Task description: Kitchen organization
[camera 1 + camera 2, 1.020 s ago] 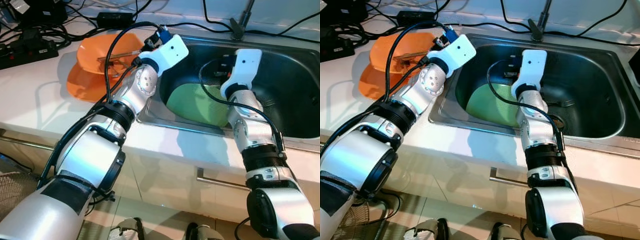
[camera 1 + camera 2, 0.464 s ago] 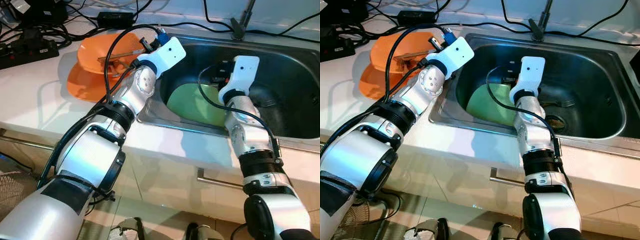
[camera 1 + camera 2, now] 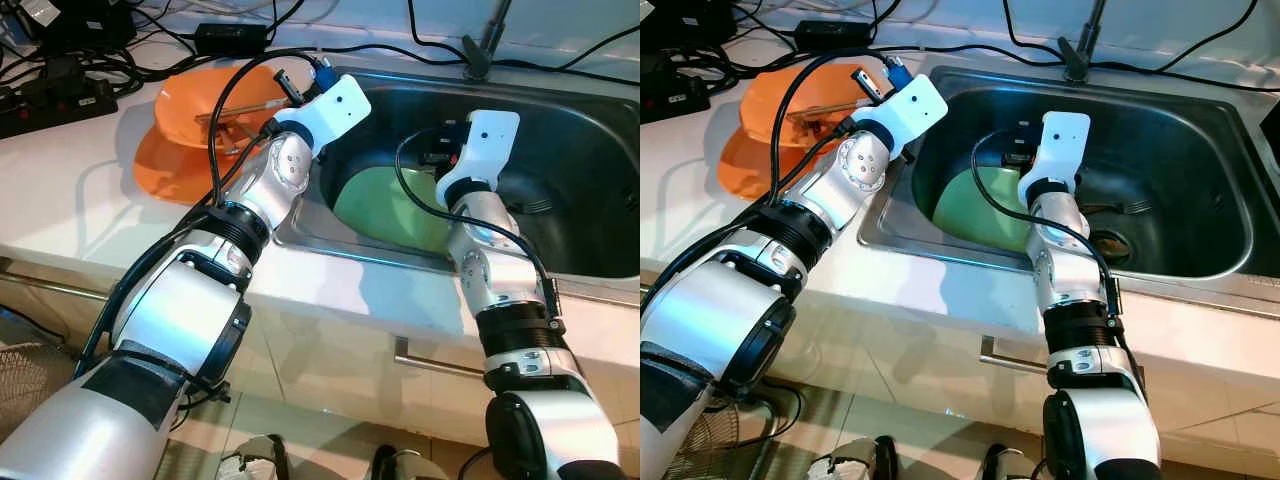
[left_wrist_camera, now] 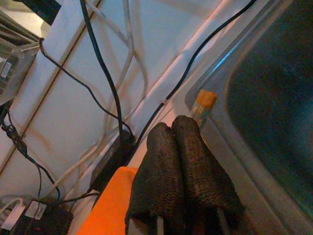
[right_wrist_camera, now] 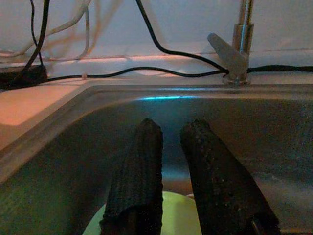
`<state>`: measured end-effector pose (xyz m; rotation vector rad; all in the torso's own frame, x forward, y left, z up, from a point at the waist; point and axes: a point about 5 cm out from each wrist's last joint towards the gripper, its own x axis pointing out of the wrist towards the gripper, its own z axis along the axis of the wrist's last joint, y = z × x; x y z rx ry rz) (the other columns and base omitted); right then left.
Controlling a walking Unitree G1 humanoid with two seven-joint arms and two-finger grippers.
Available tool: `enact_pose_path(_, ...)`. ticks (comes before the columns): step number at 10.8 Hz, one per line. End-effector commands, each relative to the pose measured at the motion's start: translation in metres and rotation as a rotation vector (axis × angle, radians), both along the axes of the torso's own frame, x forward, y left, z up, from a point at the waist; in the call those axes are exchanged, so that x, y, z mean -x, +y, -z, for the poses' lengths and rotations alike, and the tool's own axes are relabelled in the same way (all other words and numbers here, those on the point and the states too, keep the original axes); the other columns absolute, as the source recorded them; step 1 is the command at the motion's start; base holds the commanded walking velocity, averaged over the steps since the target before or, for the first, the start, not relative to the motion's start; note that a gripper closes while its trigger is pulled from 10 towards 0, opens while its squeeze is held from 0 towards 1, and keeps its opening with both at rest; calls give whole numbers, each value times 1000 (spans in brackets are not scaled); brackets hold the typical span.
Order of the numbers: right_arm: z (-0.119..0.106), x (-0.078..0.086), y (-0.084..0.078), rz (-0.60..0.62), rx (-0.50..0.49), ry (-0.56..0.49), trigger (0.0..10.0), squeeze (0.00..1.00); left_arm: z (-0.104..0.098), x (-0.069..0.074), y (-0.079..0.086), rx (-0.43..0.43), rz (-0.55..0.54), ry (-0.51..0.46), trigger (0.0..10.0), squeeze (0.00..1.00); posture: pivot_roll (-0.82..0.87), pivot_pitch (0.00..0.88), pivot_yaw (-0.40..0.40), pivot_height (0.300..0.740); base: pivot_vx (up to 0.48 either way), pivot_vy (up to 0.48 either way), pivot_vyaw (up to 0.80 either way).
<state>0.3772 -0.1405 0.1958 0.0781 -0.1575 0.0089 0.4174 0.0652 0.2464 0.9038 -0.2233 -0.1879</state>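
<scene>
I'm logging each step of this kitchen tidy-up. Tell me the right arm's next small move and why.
Probably lower the right gripper onto the pale green round plate lying in the stainless steel sink. Its fingers are slightly parted with nothing between them, and they hang just above the plate's rim. The left gripper is shut on nothing, by a thin orange-tipped stick near the sink's corner.

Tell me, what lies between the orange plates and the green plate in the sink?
The left arm crosses there, over the sink rim, between orange plates and green plate, in the left eye view.

Sink (image 3: 1200,262) right half mostly free, only a fork (image 3: 1118,208) near the drain. Green plate (image 3: 975,205) fills the left part. Cables (image 3: 90,70) clutter the counter behind the orange plates (image 3: 185,125).
</scene>
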Motion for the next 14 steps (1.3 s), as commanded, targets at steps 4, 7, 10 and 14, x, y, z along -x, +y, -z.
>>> enact_pose_path(4,3,4,-1,12,-31,2,10000,0,-6,1,-2,-25,10,-46,0,0,5,109,11,740,0,0,0)
enact_pose_path(7,7,6,-1,20,-40,8,10000,0,-24,5,-10,-33,38,-197,0,0,12,111,14,740,0,0,0)
enact_pose_path(10,11,6,0,16,-39,24,10000,0,-13,8,-18,25,97,-107,10000,0,22,112,8,740,0,0,0)
enact_pose_path(14,12,8,-4,28,-42,23,10000,0,-12,8,-24,35,122,-68,10000,1000,7,138,15,740,0,0,0)
